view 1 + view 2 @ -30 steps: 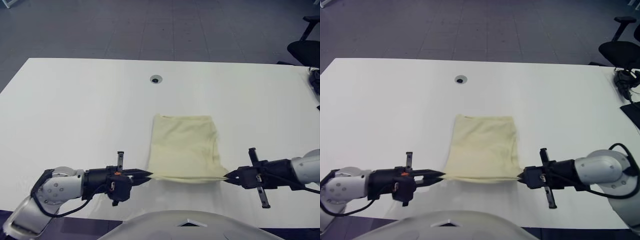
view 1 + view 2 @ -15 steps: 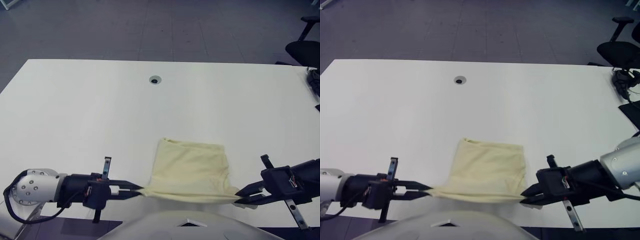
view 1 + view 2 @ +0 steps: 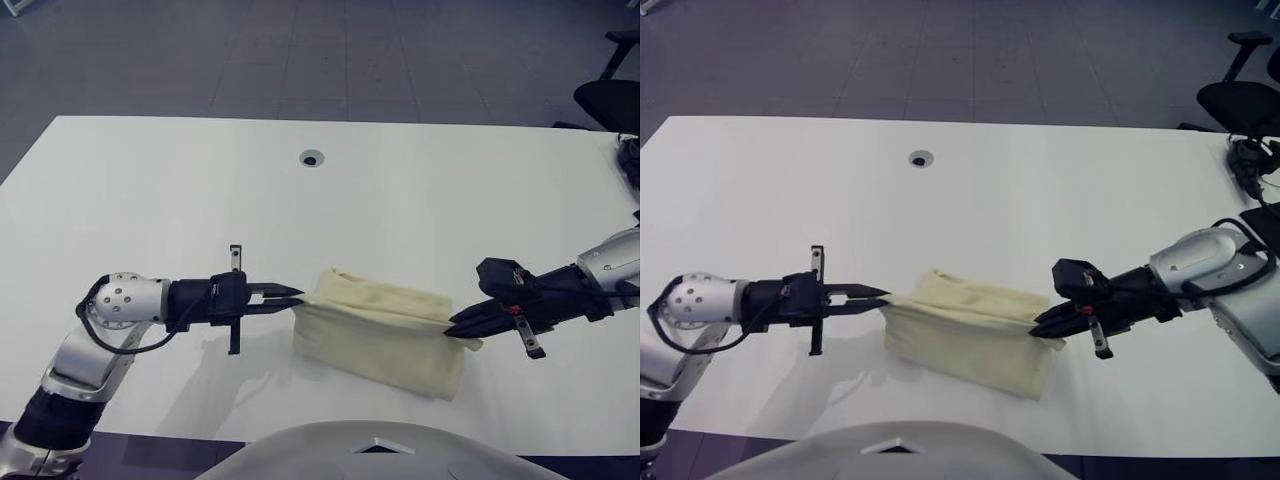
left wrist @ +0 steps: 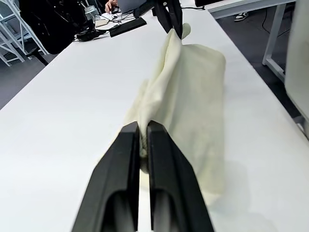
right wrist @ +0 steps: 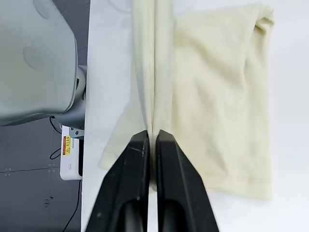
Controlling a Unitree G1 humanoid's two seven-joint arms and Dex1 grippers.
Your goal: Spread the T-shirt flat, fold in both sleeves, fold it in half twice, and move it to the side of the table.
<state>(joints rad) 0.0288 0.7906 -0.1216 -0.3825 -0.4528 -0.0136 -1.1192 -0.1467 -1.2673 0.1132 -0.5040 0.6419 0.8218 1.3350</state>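
A pale yellow T-shirt [image 3: 385,335], folded into a broad rectangle, hangs stretched between my two grippers just above the white table [image 3: 200,200]; its lower layers droop onto the tabletop near the front edge. My left gripper [image 3: 296,297] is shut on the shirt's left corner, seen close up as the left gripper [image 4: 143,145] pinching cloth. My right gripper [image 3: 450,329] is shut on the right corner, with the T-shirt [image 5: 217,96] trailing away from the right gripper [image 5: 151,137].
A round cable hole [image 3: 312,158] sits in the table toward the back. An office chair [image 3: 610,95] and dark cables [image 3: 1245,160] stand at the far right. Open tabletop stretches to the left and behind the shirt.
Both grippers have lifted the shirt's near edge off the table and carried it up and away from me, over the rest of the shirt. The left arm has swung inward.
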